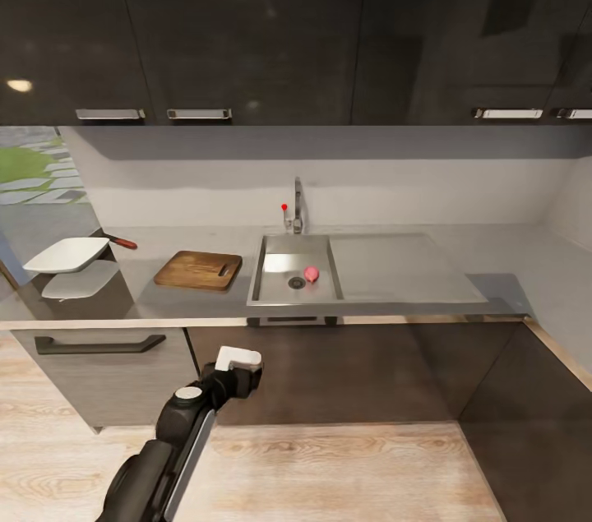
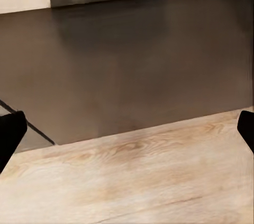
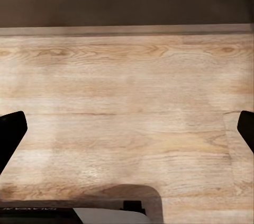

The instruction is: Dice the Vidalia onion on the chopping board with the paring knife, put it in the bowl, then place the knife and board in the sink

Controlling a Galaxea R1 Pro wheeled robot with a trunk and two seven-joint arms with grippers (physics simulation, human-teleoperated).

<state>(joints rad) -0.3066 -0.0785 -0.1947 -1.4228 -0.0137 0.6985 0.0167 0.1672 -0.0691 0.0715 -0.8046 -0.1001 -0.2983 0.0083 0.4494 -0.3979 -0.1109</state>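
Grey countertop (image 1: 395, 304), steel sink (image 1: 271, 284), wood floor (image 3: 127, 102), both tools (image 2: 127, 128) (image 3: 127, 131) spread apart

You face the countertop (image 1: 395, 304). The sink (image 1: 271, 288) sits centrally, onion (image 1: 312, 273) in its basin. Chopping board (image 1: 198, 270) lies just left; bowl (image 1: 67, 254) far left, paring knife (image 1: 122, 242) just behind it.

No readable text, label or number appears anywhere except partly cut-off lettering on the robot's base.

Head view set high and back, facing the countertop (image 1: 386, 304) and sink (image 1: 294, 279), both wrist views low and near, facing wooden floor (image 2: 137, 181) and dark lower cabinets (image 2: 132, 65)
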